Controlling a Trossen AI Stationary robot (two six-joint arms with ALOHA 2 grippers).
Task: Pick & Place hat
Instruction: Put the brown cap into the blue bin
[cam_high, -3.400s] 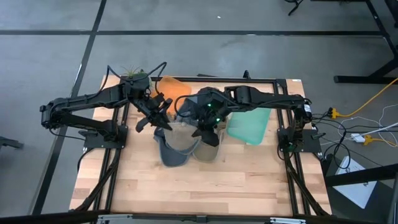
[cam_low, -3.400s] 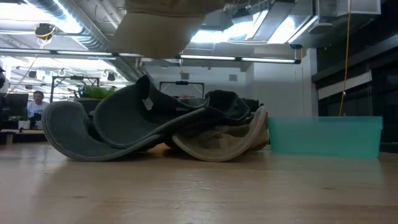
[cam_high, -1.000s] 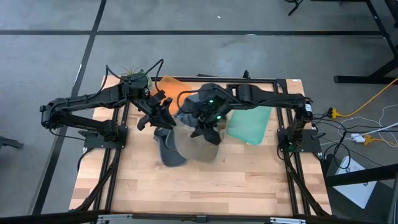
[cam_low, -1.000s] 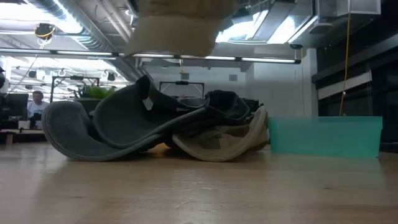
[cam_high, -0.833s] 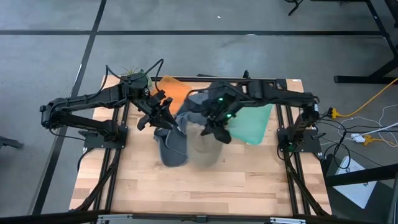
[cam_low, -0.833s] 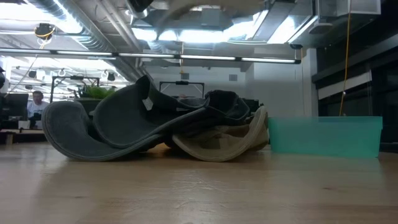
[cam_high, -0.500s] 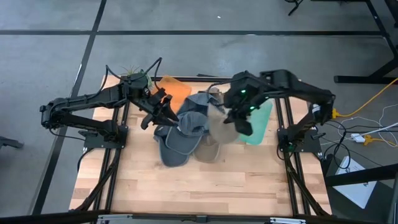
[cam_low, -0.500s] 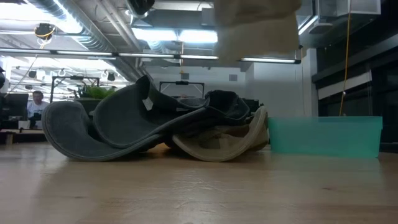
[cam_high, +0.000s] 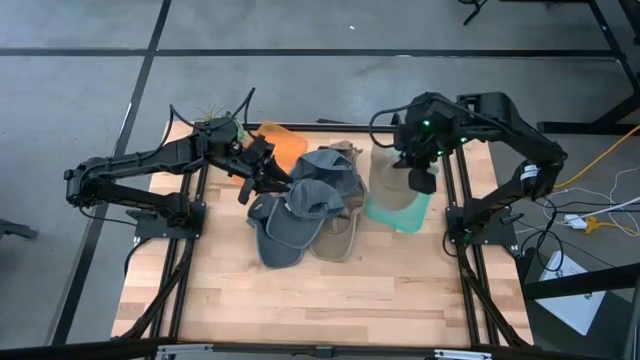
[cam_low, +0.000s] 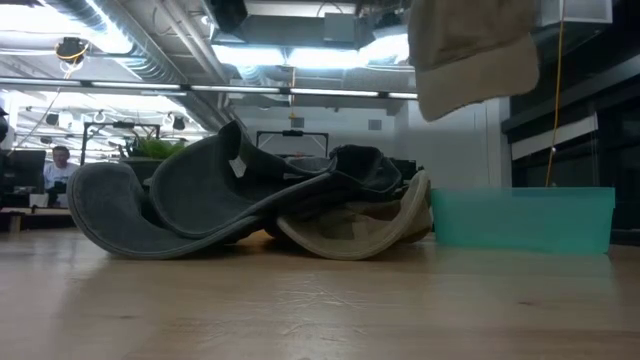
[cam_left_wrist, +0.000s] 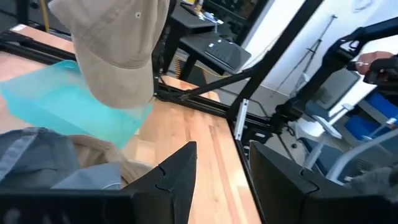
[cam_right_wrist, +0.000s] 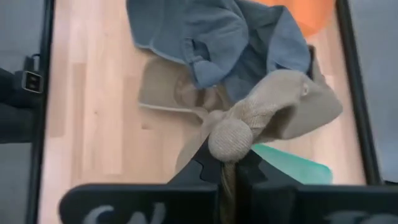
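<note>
Since a second ago the right arm has swung from frame centre over the hat pile toward the upper right of the high view, carrying the tan cap (cam_high: 388, 178) with it. Right gripper (cam_high: 420, 180) now sits above the teal bin (cam_high: 405, 214); fingers closed tight, pinching the cap's fabric, as the right wrist view shows (cam_right_wrist: 229, 163). Cap hangs free in the air over the bin, at top right of the low view (cam_low: 470, 50), clear of the bin's rim (cam_low: 522, 218).

Left gripper (cam_high: 268, 183) stays at the upper-left edge of the pile of hats (cam_high: 300, 210), fingers partly open with a clear gap between them in the left wrist view (cam_left_wrist: 221, 171), nothing held.

Pile at frame centre: grey-blue caps on top (cam_high: 320, 185), another tan cap underneath (cam_high: 335, 238). Orange bin (cam_high: 280, 145) lies behind the pile, upper centre. Small potted plant (cam_high: 213, 120) at the wooden table's (cam_high: 300, 300) upper-left corner.
</note>
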